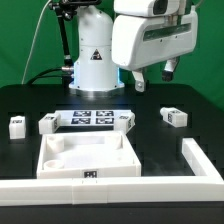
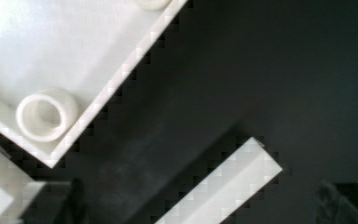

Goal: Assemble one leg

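Several small white legs with marker tags lie on the black table: one at the exterior view's far left [image 1: 16, 125], one at each end of the marker board [image 1: 47, 123] [image 1: 125, 118], and one to the right [image 1: 174, 116]. My gripper [image 1: 155, 78] hangs high above the table, in front of and above the right-hand legs, open and empty. In the wrist view the gripper [image 2: 194, 205] is open, its dark fingers [image 2: 34, 205] at the frame's edge. No leg shows there. It shows the panel's corner with a round socket [image 2: 43, 115].
The marker board [image 1: 90, 118] lies in the middle. The large white square panel [image 1: 85, 160] lies in front of it. A long white rail [image 1: 110, 186] runs along the front and up the exterior view's right side; part of it shows in the wrist view [image 2: 238, 180].
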`<move>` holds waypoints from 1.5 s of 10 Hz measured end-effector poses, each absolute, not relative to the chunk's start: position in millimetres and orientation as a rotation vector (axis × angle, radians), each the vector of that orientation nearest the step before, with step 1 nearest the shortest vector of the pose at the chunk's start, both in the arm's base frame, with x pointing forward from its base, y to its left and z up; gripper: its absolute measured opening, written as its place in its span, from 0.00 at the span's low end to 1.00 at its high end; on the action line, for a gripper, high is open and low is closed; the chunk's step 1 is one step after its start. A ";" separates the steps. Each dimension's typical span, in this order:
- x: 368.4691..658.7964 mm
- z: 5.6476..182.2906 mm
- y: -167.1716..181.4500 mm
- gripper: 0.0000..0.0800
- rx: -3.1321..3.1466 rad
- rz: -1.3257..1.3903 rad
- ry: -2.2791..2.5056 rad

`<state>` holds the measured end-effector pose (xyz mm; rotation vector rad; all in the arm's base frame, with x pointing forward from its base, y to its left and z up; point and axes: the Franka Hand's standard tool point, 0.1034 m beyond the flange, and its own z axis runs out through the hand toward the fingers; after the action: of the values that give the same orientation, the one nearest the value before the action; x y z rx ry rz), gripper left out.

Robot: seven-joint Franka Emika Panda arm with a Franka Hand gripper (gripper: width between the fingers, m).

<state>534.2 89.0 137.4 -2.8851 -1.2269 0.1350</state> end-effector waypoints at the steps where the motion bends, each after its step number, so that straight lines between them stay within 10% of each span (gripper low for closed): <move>1: 534.2 137.4 89.0 0.81 -2.885 0.136 -1.226; 15: 513.4 106.2 55.0 0.81 -2.610 0.186 -1.653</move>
<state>513.4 55.0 106.2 -2.6103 -1.6527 0.1858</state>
